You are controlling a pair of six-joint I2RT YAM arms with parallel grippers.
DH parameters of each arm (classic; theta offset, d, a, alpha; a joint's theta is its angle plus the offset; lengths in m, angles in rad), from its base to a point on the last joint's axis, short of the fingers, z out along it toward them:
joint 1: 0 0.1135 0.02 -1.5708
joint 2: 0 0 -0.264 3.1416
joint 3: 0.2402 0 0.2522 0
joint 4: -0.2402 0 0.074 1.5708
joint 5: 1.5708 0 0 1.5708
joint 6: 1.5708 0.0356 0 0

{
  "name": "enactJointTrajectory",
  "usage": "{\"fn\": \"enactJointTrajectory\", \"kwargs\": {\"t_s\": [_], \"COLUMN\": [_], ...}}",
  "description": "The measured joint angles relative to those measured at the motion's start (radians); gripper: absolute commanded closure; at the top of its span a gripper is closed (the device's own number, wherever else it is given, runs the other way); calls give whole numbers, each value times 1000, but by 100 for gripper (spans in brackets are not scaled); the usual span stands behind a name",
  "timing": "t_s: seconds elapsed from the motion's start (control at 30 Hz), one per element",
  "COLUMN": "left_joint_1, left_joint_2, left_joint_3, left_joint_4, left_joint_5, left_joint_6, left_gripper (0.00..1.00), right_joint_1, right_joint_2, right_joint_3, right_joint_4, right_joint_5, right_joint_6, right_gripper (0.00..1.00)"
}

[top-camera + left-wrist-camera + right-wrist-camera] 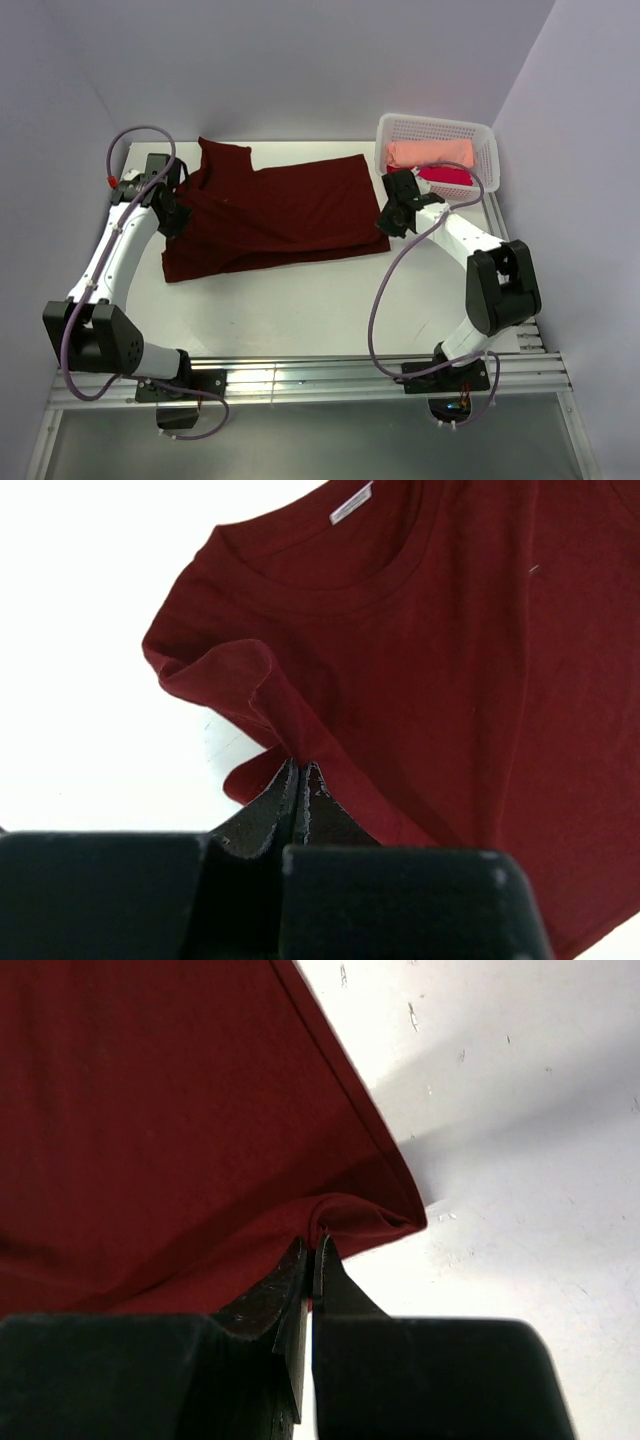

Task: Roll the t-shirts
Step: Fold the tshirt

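While the left gripper (300, 772) is gripping: we are seeing its jaws pressed fully together on a raised fold of the maroon t-shirt (450, 660), at a hemmed edge below the neck opening.
Left side of the cloth: it is lifting in a small ridge toward the fingertips, while the neck label (351, 502) is lying flat farther away, at the collar.
Right gripper (312, 1248): we are finding its jaws closed as well, and they are pinching the corner of the same shirt, where the hem is curling into a little loop.
Maroon t-shirt from above: it is lying spread on the table (300, 310) between both grippers, with the collar end at the left gripper and the opposite end at the right gripper.
Basket (440, 128): it is standing at the far right of the table, just behind the right gripper.
Other t-shirts: a peach t-shirt (425, 152) and a crimson-pink t-shirt (445, 176) are resting inside the basket, the peach one farther back.
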State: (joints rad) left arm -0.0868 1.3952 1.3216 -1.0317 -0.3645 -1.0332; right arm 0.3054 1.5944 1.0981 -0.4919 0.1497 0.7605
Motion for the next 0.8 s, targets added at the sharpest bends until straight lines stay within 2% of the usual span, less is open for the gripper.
{"fn": "enactJointTrajectory", "kwargs": {"t_s": [0.8], "left_joint_1": [3], "left_joint_2": [214], "left_joint_3": [180], "left_joint_4": [25], "left_joint_5": [-23], "left_joint_6": [103], "left_gripper": [100], "right_joint_1": [-12], "right_joint_2": [171], "right_joint_3": [109], "right_joint_4": [0], "right_joint_5": [8], "right_joint_6": [20], "right_gripper": [100]}}
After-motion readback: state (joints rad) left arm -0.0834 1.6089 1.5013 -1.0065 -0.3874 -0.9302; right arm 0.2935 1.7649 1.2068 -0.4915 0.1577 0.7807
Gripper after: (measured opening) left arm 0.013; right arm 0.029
